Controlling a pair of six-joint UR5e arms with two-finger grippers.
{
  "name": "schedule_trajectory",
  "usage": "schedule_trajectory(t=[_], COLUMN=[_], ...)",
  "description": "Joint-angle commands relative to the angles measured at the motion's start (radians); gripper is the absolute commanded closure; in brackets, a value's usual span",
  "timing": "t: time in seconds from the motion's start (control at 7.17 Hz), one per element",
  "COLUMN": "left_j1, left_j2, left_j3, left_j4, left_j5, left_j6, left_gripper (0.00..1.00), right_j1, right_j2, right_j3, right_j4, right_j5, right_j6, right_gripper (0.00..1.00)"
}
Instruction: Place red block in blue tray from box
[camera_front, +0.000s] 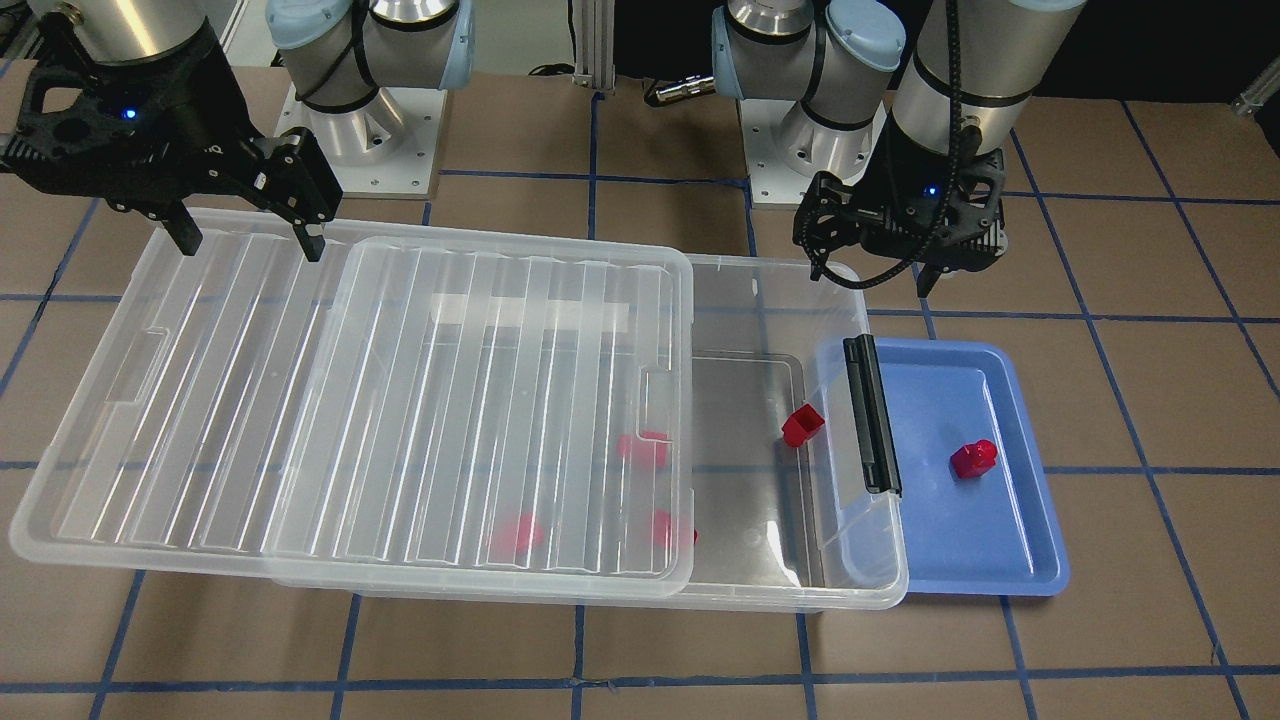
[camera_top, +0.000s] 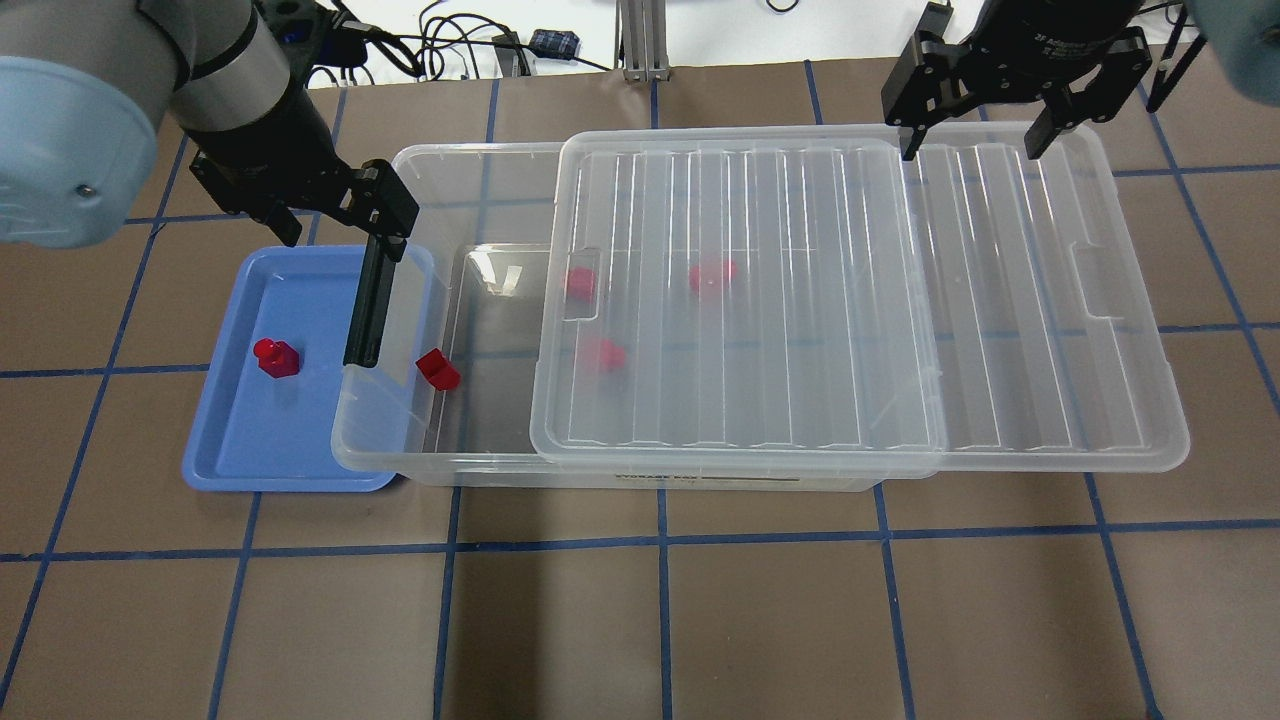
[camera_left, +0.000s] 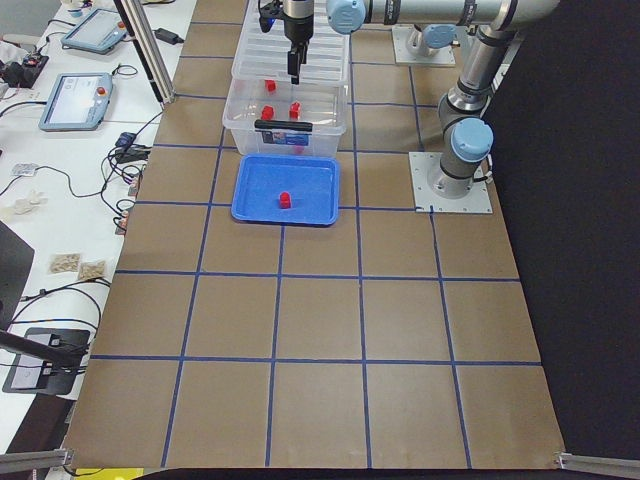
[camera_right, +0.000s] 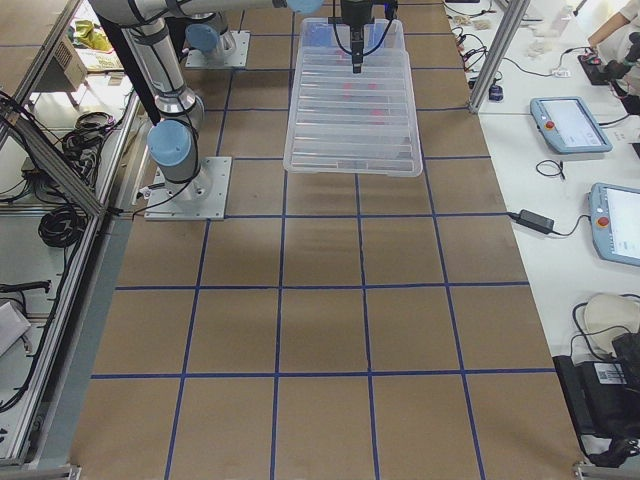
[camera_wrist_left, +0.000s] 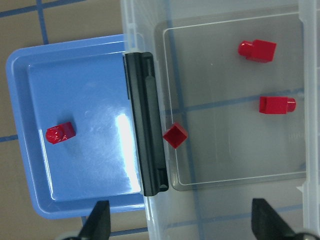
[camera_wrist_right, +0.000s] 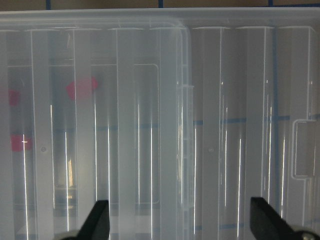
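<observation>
- We see the red block (camera_top: 276, 357) lying in the blue tray (camera_top: 225, 440), near our left gripper (camera_top: 338, 232), which is spread and empty.
- Our right gripper (camera_top: 970, 150), also spread, is well apart from it.

- White lettering sat on the body of the right gripper (camera_top: 970, 150) in the overhead view. It began "2F", and the rest was too blurred to read.
- A dark label (camera_top: 705, 480) ran along the front wall of the box (camera_top: 520, 475), its print too small to make out.
- The tablet (camera_left: 75, 100) screens on the side benches showed nothing readable.
</observation>
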Motion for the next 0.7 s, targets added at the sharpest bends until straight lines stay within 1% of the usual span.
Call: schedule_trajectory(t=[0.0, 0.14, 0.56], left_j1=[0.031, 0.063, 0.074], left_j2=[0.024, 0.031, 0.037], left_j3=[-0.002, -0.004, -0.004], left_j4=[-0.038, -0.048, -0.069], left_j5=[0.003, -0.005, 0.001], left_j6=[0.074, 0.089, 0.077], left_gripper=[0.00, 0.00, 0.00], right_j1=[0.000, 0.000, 0.000], right_j2=[0.000, 0.000, 0.000], right_j3=[-0.001, -0.001, 0.001], right_j4=[0.000, 0.000, 0.000], right_j5=[-0.001, -0.002, -0.002], right_j6=[0.000, 0.000, 0.000], right_gripper=[0.00, 0.00, 0.00])
